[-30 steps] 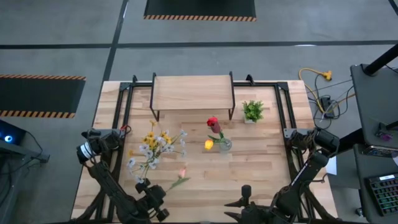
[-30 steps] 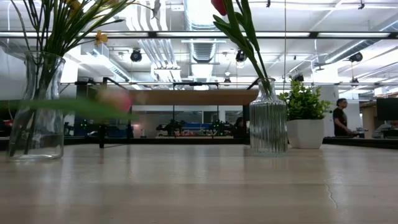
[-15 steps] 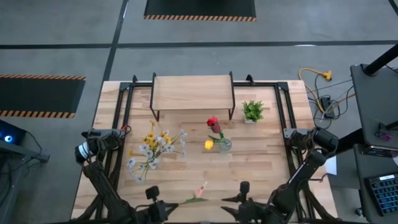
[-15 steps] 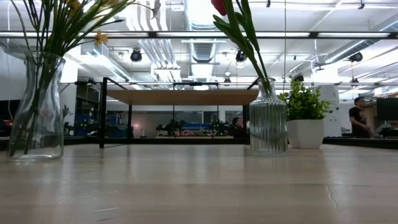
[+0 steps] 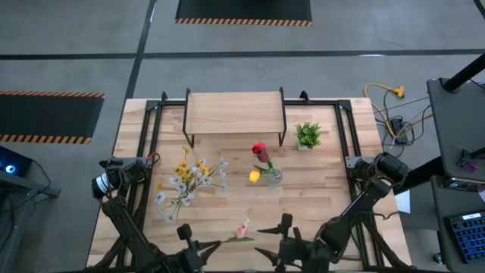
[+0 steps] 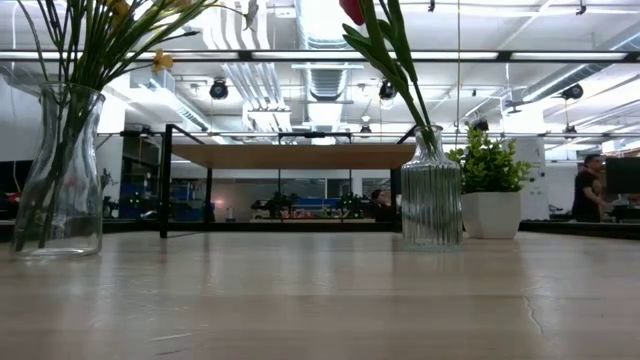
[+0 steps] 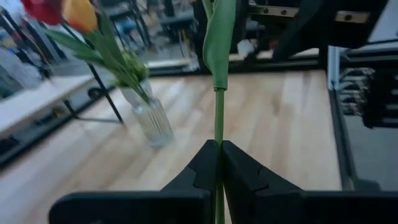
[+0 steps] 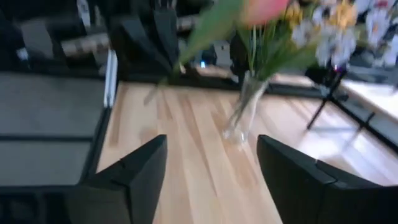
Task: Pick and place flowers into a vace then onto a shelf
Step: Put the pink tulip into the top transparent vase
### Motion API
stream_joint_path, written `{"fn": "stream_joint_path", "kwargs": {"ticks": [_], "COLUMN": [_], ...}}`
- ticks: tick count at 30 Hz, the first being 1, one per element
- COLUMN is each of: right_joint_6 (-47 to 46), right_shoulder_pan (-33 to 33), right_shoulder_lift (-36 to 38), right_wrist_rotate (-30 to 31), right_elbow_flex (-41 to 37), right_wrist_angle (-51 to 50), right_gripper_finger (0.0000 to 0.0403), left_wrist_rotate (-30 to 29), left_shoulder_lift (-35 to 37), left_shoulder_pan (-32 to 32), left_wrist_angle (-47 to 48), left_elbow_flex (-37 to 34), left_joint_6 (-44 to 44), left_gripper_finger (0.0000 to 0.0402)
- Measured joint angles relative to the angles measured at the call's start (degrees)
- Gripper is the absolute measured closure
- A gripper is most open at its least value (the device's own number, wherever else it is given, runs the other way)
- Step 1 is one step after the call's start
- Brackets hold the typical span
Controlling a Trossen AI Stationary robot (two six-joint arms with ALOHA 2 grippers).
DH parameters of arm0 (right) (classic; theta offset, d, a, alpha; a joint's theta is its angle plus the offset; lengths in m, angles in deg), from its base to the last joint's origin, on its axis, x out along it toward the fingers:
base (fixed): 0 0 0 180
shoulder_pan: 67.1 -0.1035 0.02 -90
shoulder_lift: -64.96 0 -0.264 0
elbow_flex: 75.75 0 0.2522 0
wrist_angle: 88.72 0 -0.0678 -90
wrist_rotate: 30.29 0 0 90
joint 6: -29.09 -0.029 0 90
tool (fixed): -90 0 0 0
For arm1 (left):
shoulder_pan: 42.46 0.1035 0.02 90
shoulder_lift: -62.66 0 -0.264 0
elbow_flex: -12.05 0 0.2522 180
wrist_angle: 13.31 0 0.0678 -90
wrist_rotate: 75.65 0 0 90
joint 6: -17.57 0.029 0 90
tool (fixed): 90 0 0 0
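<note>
A pink flower [image 5: 242, 228] hangs over the table's near edge, with my left gripper [image 5: 206, 246] shut on its green stem [image 7: 218, 118]. My right gripper [image 5: 273, 235] stands open just right of the bloom, which shows blurred in its wrist view [image 8: 264, 9]; nothing is between its fingers [image 8: 140, 171]. A ribbed glass vase [image 5: 273, 177] with a red and an orange flower stands mid-table. A clear vase [image 5: 184, 189] with white and yellow blossoms stands to its left. The shelf [image 5: 235, 112] stands at the far side. My left gripper pinches the lower stem [image 7: 217, 163] between its two fingers. The fingers come nearly level from the table's left and lie across the stem. The stem runs on past the fingertips to a leaf [image 7: 221, 37], and the flower is lifted clear of the table.
A small potted plant [image 5: 308, 135] stands right of the shelf. Black frame rails [image 5: 151, 129] run along both table sides. Bare wood lies between the two vases and the near edge [image 6: 320, 300].
My left gripper has gone toward the table's right along the near edge and up, rolling its wrist; the pink flower has risen out of the low view. My right gripper has gone toward the table's left, toward the flower, and its fingers stand wider apart.
</note>
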Motion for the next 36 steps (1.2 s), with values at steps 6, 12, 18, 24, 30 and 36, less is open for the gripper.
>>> {"fn": "stream_joint_path", "kwargs": {"ticks": [6,12,18,24,30,36], "right_joint_6": [10.86,13.56,12.90,14.07,14.19,14.16], "right_shoulder_pan": [1.77,5.38,7.78,8.57,9.17,9.68], "right_shoulder_lift": [0.00,0.00,0.00,0.00,0.00,0.00], "right_wrist_rotate": [-3.36,-11.17,-12.27,-16.24,-16.24,-16.22], "right_elbow_flex": [0.00,0.00,0.01,0.00,0.02,0.01], "right_wrist_angle": [13.30,18.65,18.98,22.31,22.92,23.41], "right_gripper_finger": [0.0145,0.0145,0.0145,0.0149,0.0164,0.0192], "left_wrist_rotate": [-2.77,-2.83,-3.95,-4.04,-4.30,-4.28], "left_shoulder_lift": [0.00,0.00,0.00,0.00,0.00,0.02], "left_shoulder_pan": [0.07,1.02,1.29,1.86,2.27,2.66], "left_wrist_angle": [-0.06,-0.40,-0.66,-1.02,-1.29,-1.77], "left_elbow_flex": [-0.01,-0.01,-0.03,-0.03,-0.03,-0.03], "left_joint_6": [0.13,0.15,1.62,2.62,3.13,3.57], "left_gripper_finger": [0.0402,0.0402,0.0402,0.0402,0.0401,0.0401]}}
